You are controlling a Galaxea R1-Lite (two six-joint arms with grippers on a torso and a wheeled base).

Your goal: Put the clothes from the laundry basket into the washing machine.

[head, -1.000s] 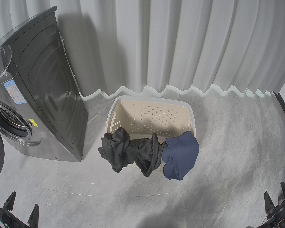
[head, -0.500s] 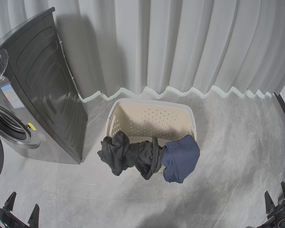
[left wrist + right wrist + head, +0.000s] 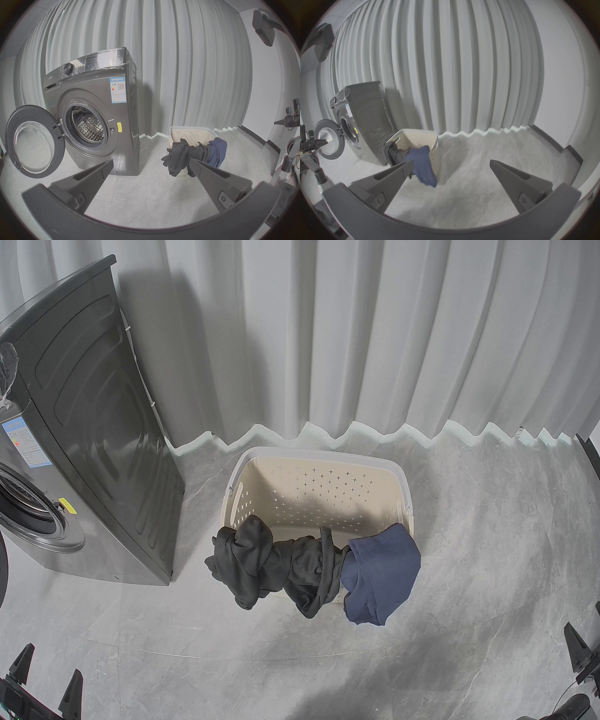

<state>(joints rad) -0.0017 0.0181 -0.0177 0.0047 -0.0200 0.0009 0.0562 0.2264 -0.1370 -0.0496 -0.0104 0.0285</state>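
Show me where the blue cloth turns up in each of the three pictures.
Head view: the blue cloth hangs over the near rim of the laundry basket, at its right end, beside the dark clothes.
Left wrist view: blue cloth on the basket's rim, on the side away from the washing machine.
Right wrist view: blue cloth hanging down the basket's outside.
Shared landmark: the cream basket.

Floor (image 3: 475,540): washing machine (image 3: 94,446), laundry basket (image 3: 322,454)

Dark grey clothes (image 3: 275,565), perhaps two, and a blue garment (image 3: 382,571) drape the rim of the cream laundry basket (image 3: 315,454), beside the open-doored washing machine (image 3: 125,131).
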